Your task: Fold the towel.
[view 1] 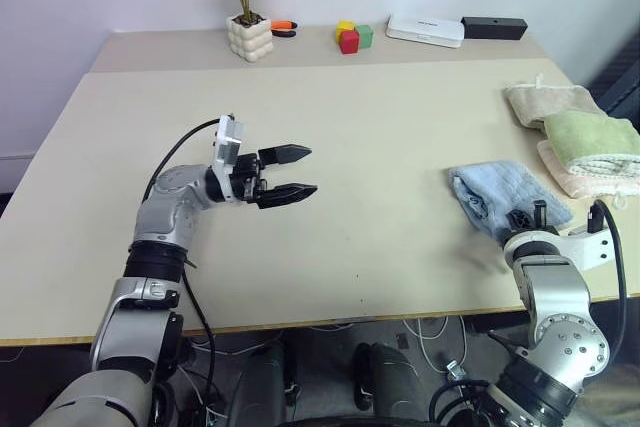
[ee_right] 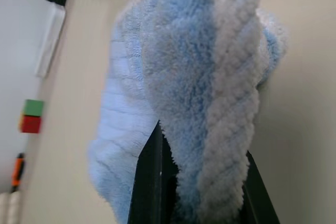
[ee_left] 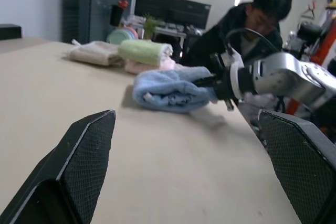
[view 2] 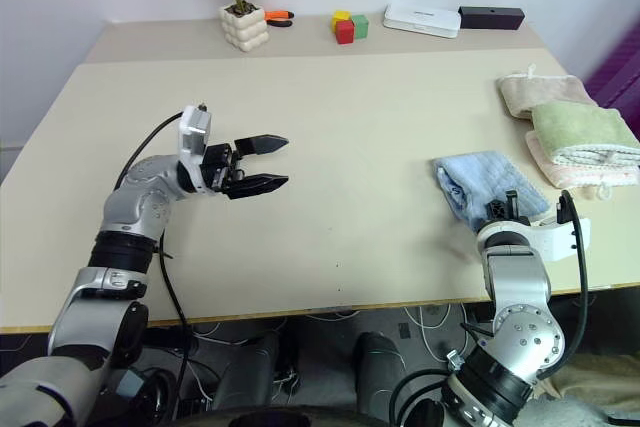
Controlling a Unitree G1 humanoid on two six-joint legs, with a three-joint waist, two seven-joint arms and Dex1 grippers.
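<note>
The light blue towel (view 1: 495, 190) lies bunched in a loose fold on the beige table (view 1: 380, 117), near its front right edge. My right gripper (view 1: 527, 215) is shut on the towel's near edge. In the right wrist view the terry cloth (ee_right: 199, 66) is pinched between the two black fingers (ee_right: 152, 182). My left gripper (view 1: 312, 170) hovers open over the middle left of the table, pointing toward the towel with nothing between its fingers. The left wrist view shows the towel (ee_left: 170, 88) ahead with the right gripper (ee_left: 220, 83) clamped on it.
A stack of beige, green and pink folded towels (view 1: 585, 137) lies at the right edge, just behind the blue one. Along the back stand a potted plant (view 1: 248, 32), coloured blocks (view 1: 350, 37), a white box (view 1: 425, 30) and a black box (view 1: 494, 27). A person (ee_left: 247, 24) sits beyond the table.
</note>
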